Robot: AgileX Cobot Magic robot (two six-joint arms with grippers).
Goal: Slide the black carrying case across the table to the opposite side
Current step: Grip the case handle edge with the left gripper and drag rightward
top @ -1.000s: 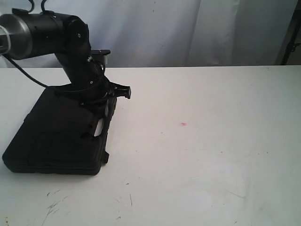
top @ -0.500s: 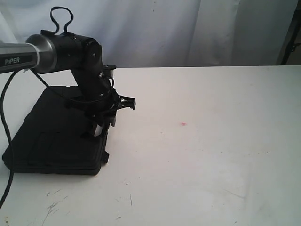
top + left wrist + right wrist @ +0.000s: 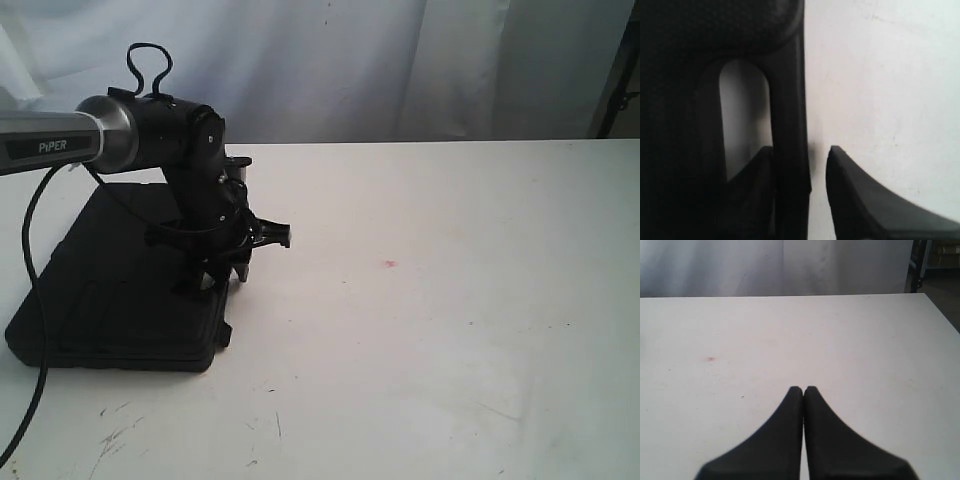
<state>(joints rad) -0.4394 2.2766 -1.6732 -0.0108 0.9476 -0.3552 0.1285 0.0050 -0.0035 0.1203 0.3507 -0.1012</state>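
Currently you are setting grip: left gripper (image 3: pixel 801 150) fingers standing apart, straddling case (image 3: pixel 120 290) handle bar (image 3: pixel 787 100), not clamping. Right gripper (image 3: pixel 803 388) fingers pressing together. Case sitting at table (image 3: pixel 450 330) left. Next, judging: closing, dragging rightward.

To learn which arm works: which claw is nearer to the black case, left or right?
Left. The left claw stands open astride the handle bar of the case, one finger in the slot. The right claw is shut over the table, no case in its view.
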